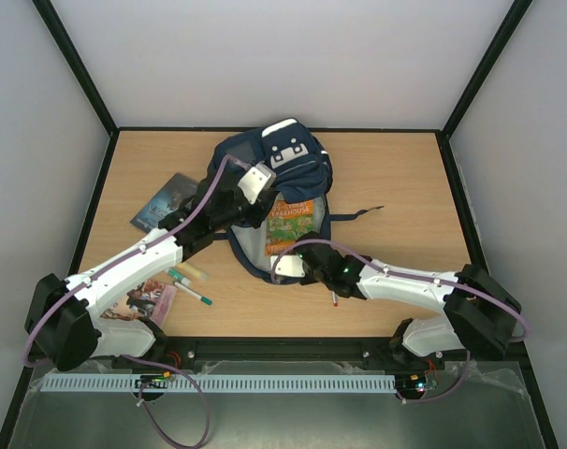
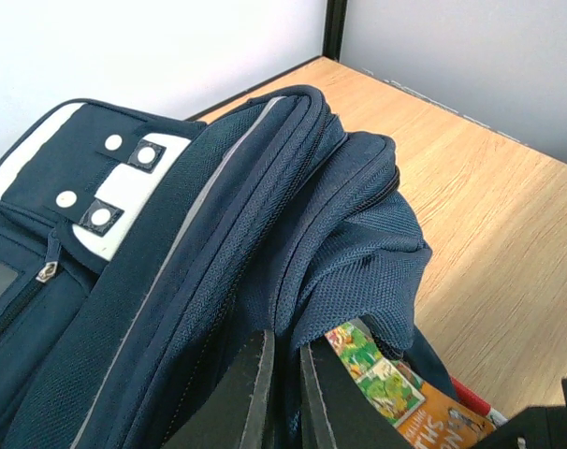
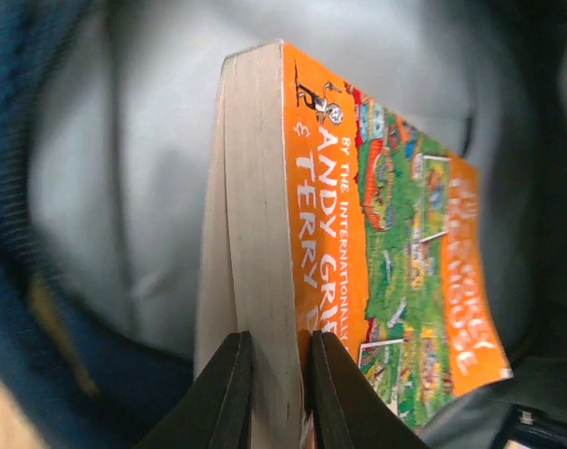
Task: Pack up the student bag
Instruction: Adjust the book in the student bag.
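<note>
The orange cover of the book (image 3: 358, 234) carries white print near its page edge: "BY THE INTERNATIONALLY", cut off there. Below that, in larger letters, are "ANDY GRI" and "TERRY", both running out of sight. Blurred white title letters farther across seem to end in "HOUSE". From the left wrist, only "SH" reads.

Bright even light, soft shadows, right wrist bg blurred
</note>
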`<state>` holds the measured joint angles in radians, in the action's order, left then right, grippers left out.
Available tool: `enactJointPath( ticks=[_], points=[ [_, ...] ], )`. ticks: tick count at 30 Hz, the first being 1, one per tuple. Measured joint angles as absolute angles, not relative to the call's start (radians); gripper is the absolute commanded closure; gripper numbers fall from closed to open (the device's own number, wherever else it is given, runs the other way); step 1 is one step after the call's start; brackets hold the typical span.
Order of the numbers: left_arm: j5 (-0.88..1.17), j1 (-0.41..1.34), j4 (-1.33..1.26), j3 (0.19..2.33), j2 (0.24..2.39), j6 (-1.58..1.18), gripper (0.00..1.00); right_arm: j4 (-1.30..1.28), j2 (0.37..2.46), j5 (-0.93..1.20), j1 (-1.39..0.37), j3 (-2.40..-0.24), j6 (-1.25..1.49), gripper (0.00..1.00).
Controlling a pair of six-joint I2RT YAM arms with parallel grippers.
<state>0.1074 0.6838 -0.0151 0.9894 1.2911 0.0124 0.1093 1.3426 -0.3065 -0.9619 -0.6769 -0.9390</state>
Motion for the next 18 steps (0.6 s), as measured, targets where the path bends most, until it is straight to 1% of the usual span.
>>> enactJointPath(
  ticks=[5,8,13,18],
  points=[
    [0.112,0.680,-0.014,0.994,1.291,0.010,0.93,0.112,1.340,-0.297,-0.997,-0.607,-0.948,0.99],
    [0.113,0.678,-0.014,0.995,1.291,0.010,0.93,0.094,1.304,-0.296,-1.019,-0.593,-0.949,0.99],
    [0.118,0.672,-0.013,0.996,1.291,0.009,0.93,-0.004,1.217,-0.284,-1.035,-0.601,-0.915,0.99],
    [0.127,0.664,-0.013,0.998,1.291,0.005,0.93,-0.128,1.161,-0.269,-1.035,-0.666,-0.865,0.99]
  ],
)
